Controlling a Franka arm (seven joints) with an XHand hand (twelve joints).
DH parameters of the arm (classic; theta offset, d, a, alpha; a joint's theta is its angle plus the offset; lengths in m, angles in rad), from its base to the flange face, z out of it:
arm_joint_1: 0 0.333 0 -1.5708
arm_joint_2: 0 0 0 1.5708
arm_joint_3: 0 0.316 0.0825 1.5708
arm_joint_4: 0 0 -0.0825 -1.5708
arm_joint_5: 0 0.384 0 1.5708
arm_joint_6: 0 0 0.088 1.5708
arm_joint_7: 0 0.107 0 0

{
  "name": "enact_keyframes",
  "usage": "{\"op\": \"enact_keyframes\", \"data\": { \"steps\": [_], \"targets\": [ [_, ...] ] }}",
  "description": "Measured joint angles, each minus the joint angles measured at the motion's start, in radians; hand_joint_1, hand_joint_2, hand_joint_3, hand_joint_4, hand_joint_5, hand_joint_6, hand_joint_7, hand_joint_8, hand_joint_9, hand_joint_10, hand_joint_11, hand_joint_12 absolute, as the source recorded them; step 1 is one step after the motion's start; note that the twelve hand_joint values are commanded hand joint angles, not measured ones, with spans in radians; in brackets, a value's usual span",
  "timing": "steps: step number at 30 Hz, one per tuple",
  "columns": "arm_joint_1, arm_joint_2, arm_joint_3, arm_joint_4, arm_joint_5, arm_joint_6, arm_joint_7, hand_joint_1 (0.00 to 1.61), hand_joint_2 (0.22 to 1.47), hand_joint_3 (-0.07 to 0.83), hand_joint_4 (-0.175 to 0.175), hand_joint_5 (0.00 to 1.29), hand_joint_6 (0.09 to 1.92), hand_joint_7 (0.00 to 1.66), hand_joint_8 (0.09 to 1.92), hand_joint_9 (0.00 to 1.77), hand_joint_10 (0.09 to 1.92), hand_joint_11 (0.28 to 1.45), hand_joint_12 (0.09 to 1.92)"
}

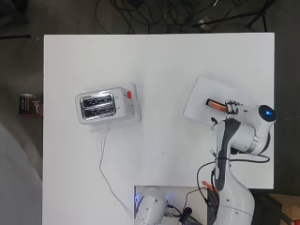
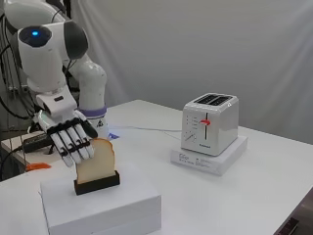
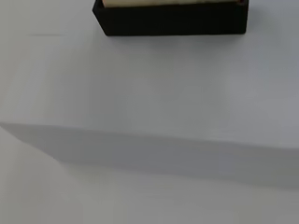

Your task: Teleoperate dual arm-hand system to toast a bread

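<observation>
A slice of bread point(image 2: 98, 159) stands upright in a black holder point(image 2: 97, 182) on a white box point(image 2: 107, 205) at the near right of the table. My hand point(image 2: 71, 139) hangs at the slice's arm-side edge, open, its straight fingers pointing down and touching or nearly touching the bread. From overhead the bread point(image 1: 214, 104) shows edge-on with the hand point(image 1: 231, 108) right beside it. The wrist view has the holder point(image 3: 173, 21) and the box top point(image 3: 140, 93). The silver toaster point(image 1: 101, 106) stands at the table's left, both slots empty, its red lever point(image 2: 206, 122) up.
The toaster point(image 2: 210, 122) sits on a flat white base point(image 2: 215, 159). Its white cable point(image 1: 105, 168) runs toward the arm's base. An orange object point(image 2: 36, 166) lies by the arm. Bare table point(image 1: 164, 70) lies between box and toaster.
</observation>
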Motion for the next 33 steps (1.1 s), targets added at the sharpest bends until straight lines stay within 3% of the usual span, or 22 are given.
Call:
{"op": "enact_keyframes", "data": {
  "steps": [1, 2, 3, 5, 12, 17, 19, 23, 26, 29, 33],
  "targets": [
    [0.003, -0.004, -0.005, -0.002, -0.016, 0.000, 0.001, 0.96, 1.09, 0.006, 0.013, 0.71, 0.77, 0.88, 0.48, 0.95, 0.54, 0.66, 0.38],
    [0.000, -0.009, -0.007, -0.007, -0.025, 0.004, 0.001, 1.08, 1.12, 0.002, -0.048, 0.77, 0.92, 1.01, 0.69, 1.12, 0.65, 0.67, 0.71],
    [-0.009, -0.017, -0.003, -0.014, -0.030, 0.014, -0.001, 1.16, 1.13, -0.001, -0.104, 0.78, 1.02, 1.06, 0.82, 1.21, 0.67, 0.65, 0.92],
    [-0.044, -0.032, 0.015, -0.024, -0.036, 0.033, -0.004, 1.23, 1.15, 0.000, -0.158, 0.76, 1.12, 1.08, 0.95, 1.29, 0.63, 0.62, 1.05],
    [-0.086, -0.044, 0.057, -0.014, -0.027, 0.045, 0.008, 1.23, 1.17, 0.000, -0.175, 0.70, 1.21, 1.05, 1.03, 1.34, 0.40, 0.62, 0.90],
    [-0.138, -0.047, 0.285, 0.011, 0.015, 0.027, 0.014, 1.23, 1.18, 0.001, -0.171, 0.70, 1.26, 1.03, 1.05, 1.34, 0.38, 0.63, 0.89],
    [-0.169, -0.051, 0.436, 0.008, 0.049, 0.016, 0.014, 1.21, 1.20, 0.002, -0.149, 0.67, 1.32, 0.99, 1.11, 1.30, 0.37, 0.63, 0.86],
    [-0.214, -0.054, 0.719, -0.070, 0.127, 0.024, 0.016, 1.20, 1.22, 0.002, -0.157, 0.63, 1.39, 0.97, 1.12, 1.27, 0.23, 0.65, 0.62],
    [-0.211, -0.036, 0.862, -0.145, 0.170, 0.017, 0.010, 1.21, 1.21, 0.001, -0.170, 0.65, 1.32, 0.98, 1.14, 1.34, 0.13, 0.72, 0.43],
    [-0.118, -0.005, 0.889, -0.156, 0.248, -0.012, 0.022, 1.22, 1.20, 0.003, -0.175, 0.68, 1.25, 0.98, 1.17, 1.33, 0.27, 0.71, 0.50],
    [0.174, -0.007, 0.708, -0.064, 0.316, -0.056, 0.088, 1.21, 1.20, 0.000, -0.160, 0.67, 1.29, 0.98, 1.15, 1.21, 0.48, 0.69, 0.53]
  ]
}}
